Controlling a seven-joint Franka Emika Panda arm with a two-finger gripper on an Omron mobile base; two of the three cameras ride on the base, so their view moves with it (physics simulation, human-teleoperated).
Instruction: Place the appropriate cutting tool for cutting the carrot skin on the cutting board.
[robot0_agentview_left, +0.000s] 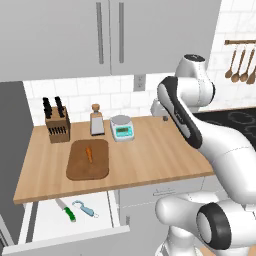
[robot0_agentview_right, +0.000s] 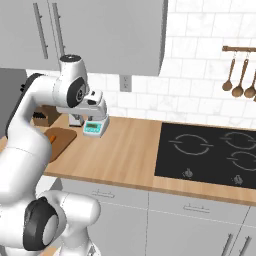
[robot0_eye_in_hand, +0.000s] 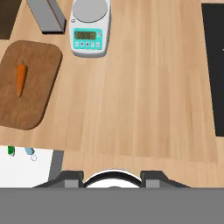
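Left base view gives you the pale wood surface (robot0_agentview_left: 150, 155) with a brown wooden cutting board (robot0_agentview_left: 88, 160) near its left end, a rounded-corner rectangle darker than the grain under it. A slim orange carrot (robot0_agentview_left: 89, 153) lies on the board's far half, well inside its edges. Behind the board, along the back edge, you have a wooden knife block (robot0_agentview_left: 57, 125) with black handles, a metal box grater (robot0_agentview_left: 97, 121) with a wooden knob, and a small kitchen scale (robot0_agentview_left: 122, 127) with a round silvery pan and a teal front.

Below the surface's front edge, at its left end, a white drawer (robot0_agentview_left: 107, 210) stands pulled out. In it lie a green-handled knife (robot0_agentview_left: 66, 211) and, just beside it to the right, the peeler (robot0_agentview_left: 85, 208), light-blue handle with a silvery looped head; the two do not touch.

Your hand (robot0_agentview_left: 165, 118) hangs high above the front of the surface, right of the scale, well apart from the drawer. Its fingers are apart.

On the right base view, a black glass cooktop (robot0_agentview_right: 210, 152) is set flush into the surface's right part.
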